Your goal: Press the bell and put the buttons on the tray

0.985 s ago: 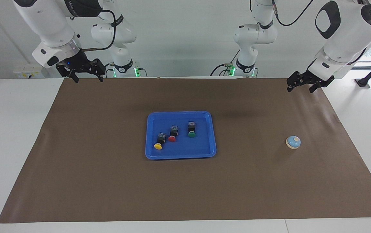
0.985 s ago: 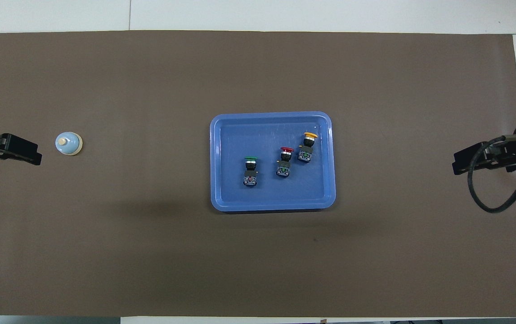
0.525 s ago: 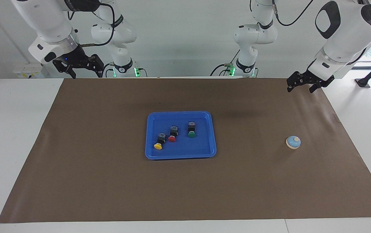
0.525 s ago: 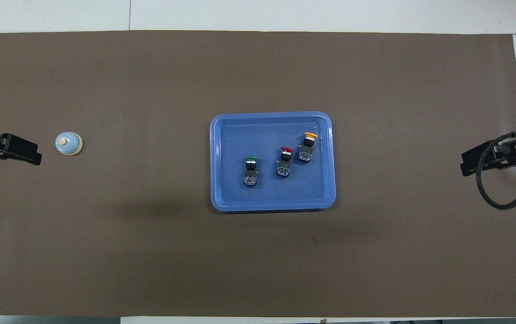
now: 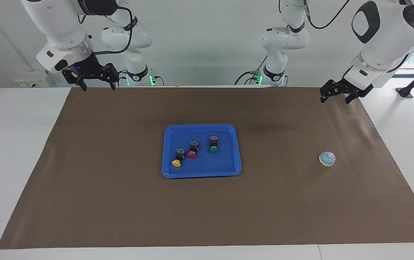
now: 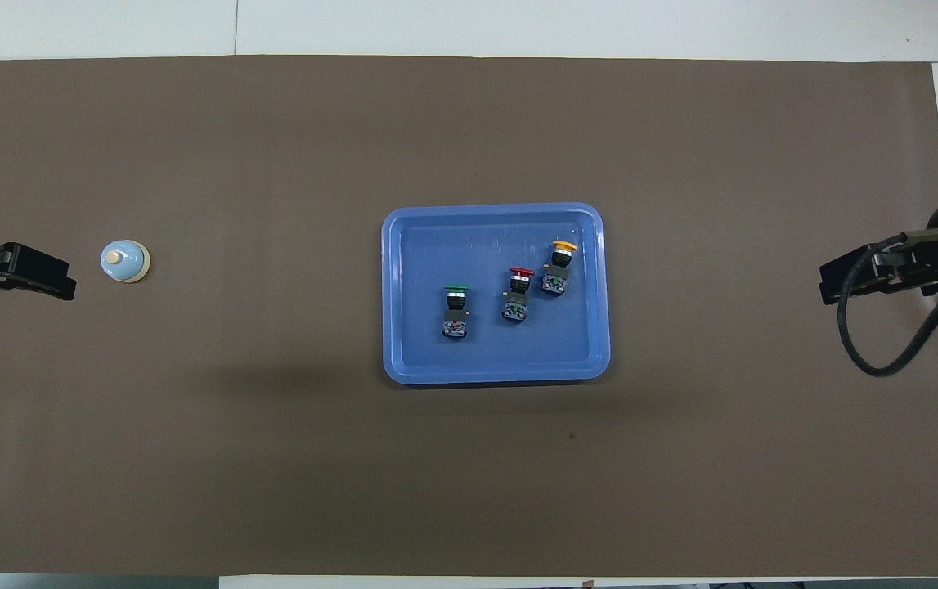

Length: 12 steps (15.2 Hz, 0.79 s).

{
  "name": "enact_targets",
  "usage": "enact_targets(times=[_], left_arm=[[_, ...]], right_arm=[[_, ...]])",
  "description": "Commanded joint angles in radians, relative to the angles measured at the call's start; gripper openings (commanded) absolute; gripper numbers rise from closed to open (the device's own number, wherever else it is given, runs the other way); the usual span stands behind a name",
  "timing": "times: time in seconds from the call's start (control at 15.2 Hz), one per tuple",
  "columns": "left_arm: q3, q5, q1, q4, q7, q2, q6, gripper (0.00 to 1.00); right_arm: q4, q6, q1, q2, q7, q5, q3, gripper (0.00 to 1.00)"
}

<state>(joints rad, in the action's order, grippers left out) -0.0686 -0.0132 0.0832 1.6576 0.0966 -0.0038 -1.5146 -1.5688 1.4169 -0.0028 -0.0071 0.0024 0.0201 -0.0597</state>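
Brown mat: covers the tabletop, carrying everything.
Right gripper: raised over the middle of the mat's edge at the right arm's end; fingers spread, empty.
Tray: blue, mid-mat.
Yellow button: in the tray, toward the right arm's end.
Red button: in the tray, between the other two.
Green button: in the tray, nearest the robots.
Bell: on the mat near the left arm's end.
Left gripper: raised over the middle of the mat's opposite edge; fingers spread, empty.
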Motion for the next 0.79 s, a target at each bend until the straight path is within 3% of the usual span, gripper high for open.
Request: enact_targets(times=[0.0,0.07,0.13,0.33,0.72], left_arm=[[0.003,0.012,-0.002,0.013,-0.009,-0.019,-0.027,0.74],[0.001,0.012,-0.006,0.025,-0.006,-0.022,-0.076,0.28],[-0.002,0.012,-0.017,0.065,-0.009,-0.030,-0.116,0.00],[0.000,0.012,-0.088,0.152,-0.009,-0.032,-0.222,0.00],[0.000,0.012,-0.128,0.169,-0.001,0.171,-0.458,0.00]], right_arm=[[-0.079,0.050,-0.014,-0.042,-0.021,-0.005,-0.006,1.00],[-0.080,0.051,-0.017,-0.042,-0.021,-0.005,-0.006,1.00],[-0.080,0.053,-0.022,-0.042,-0.021,-0.005,-0.006,1.00],[-0.082,0.053,-0.023,-0.042,-0.021,-0.005,-0.006,1.00],[-0.077,0.048,-0.022,-0.040,-0.021,-0.006,-0.005,1.00]])
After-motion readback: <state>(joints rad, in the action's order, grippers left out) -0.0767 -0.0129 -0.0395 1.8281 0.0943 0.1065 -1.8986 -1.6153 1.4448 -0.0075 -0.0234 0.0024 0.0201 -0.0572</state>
